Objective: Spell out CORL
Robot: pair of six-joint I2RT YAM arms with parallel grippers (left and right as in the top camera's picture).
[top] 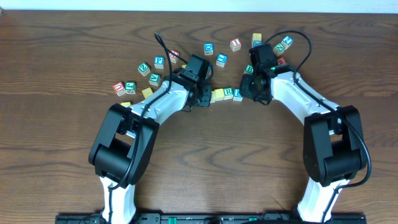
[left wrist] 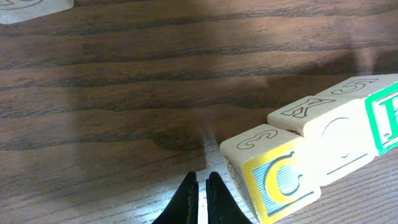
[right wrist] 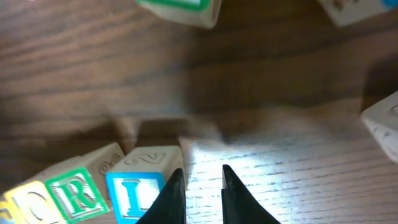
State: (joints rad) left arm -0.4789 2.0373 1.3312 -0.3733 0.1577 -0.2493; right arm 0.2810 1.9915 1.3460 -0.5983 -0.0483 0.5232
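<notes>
Four letter cubes stand in a row on the table between my two grippers. From the left wrist they read C [left wrist: 277, 180], O [left wrist: 341, 138], then the green R [left wrist: 387, 118]. The right wrist shows the green R [right wrist: 73, 194] and the blue L [right wrist: 138, 190] at the row's end. From overhead the row runs from the yellow-topped cubes [top: 217, 95] through R [top: 228, 93] to L [top: 237, 95]. My left gripper [left wrist: 202, 186] is shut and empty, just left of the C cube. My right gripper [right wrist: 203, 179] stands slightly open beside the L cube, holding nothing.
Several loose letter cubes lie scattered behind the row, among them one with a blue face [top: 208, 48], a red one [top: 235, 44], a green one [top: 144, 68] and a pair at the far left [top: 124, 87]. More cubes lie near the right arm [top: 285, 43].
</notes>
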